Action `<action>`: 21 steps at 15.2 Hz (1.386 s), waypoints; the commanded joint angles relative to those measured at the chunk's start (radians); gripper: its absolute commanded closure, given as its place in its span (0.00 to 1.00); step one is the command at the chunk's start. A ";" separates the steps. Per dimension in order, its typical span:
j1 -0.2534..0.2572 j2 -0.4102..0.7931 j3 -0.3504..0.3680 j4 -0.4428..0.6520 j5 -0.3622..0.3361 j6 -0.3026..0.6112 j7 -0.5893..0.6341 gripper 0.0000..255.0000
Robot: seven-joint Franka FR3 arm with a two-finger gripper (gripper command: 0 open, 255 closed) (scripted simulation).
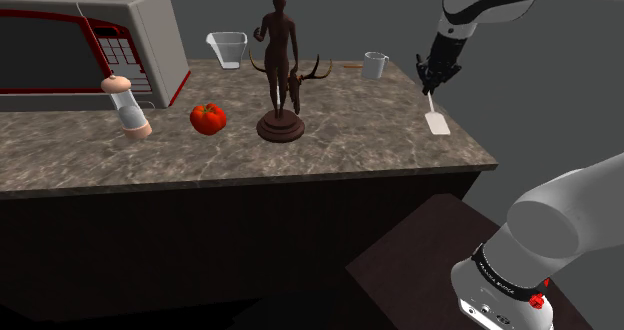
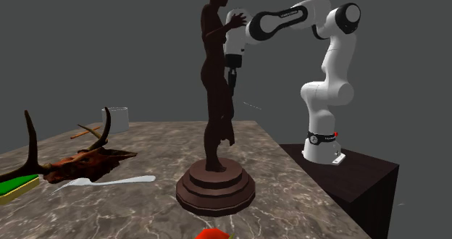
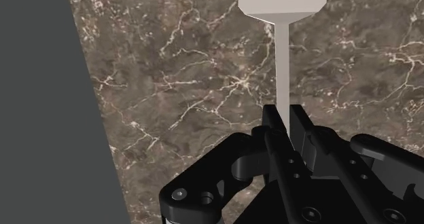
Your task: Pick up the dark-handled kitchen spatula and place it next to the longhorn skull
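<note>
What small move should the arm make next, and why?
Probably carry the spatula across toward the longhorn skull. The gripper is shut on its shaft, with the pale blade pointing down at the marble counter near its end. The skull lies well apart, by the statue, so the path should likely skirt the statue.

By the shoulder view, on the counter (image 1: 60,158) the statue (image 1: 280,68) has the skull (image 2: 85,161) just behind it, the tomato (image 1: 208,118), grinder (image 1: 128,106) and microwave (image 1: 90,43) to its left, and the spatula (image 1: 436,120) well to its right.
</note>
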 commanded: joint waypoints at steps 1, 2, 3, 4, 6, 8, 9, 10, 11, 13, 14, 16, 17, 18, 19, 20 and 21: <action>0.001 -0.005 0.002 0.022 0.001 -0.027 0.001 1.00; 0.001 -0.006 0.003 0.034 0.001 -0.041 0.000 1.00; 0.001 -0.008 0.004 0.046 0.001 -0.055 0.000 1.00; 0.001 -0.010 0.004 0.058 0.002 -0.068 0.000 1.00; 0.002 -0.012 0.006 0.083 0.003 -0.095 0.000 1.00; 0.003 -0.013 0.007 0.109 0.004 -0.123 -0.001 1.00; 0.003 -0.014 0.008 0.122 0.004 -0.136 -0.001 1.00; 0.003 -0.014 0.009 0.135 0.005 -0.149 -0.001 1.00; 0.003 -0.014 0.009 0.148 0.005 -0.163 -0.001 1.00; 0.004 -0.013 0.011 0.176 0.006 -0.190 -0.002 1.00; 0.004 -0.012 0.011 0.190 0.007 -0.203 -0.002 1.00; 0.005 -0.011 0.012 0.213 0.008 -0.224 -0.003 1.00; 0.014 0.007 0.026 0.228 0.014 -0.223 0.017 1.00; 0.023 0.026 0.039 0.244 0.021 -0.221 0.037 1.00; 0.031 0.045 0.053 0.261 0.026 -0.220 0.056 1.00; 0.040 0.065 0.066 0.279 0.032 -0.219 0.075 1.00; 0.048 0.086 0.078 0.298 0.037 -0.218 0.094 1.00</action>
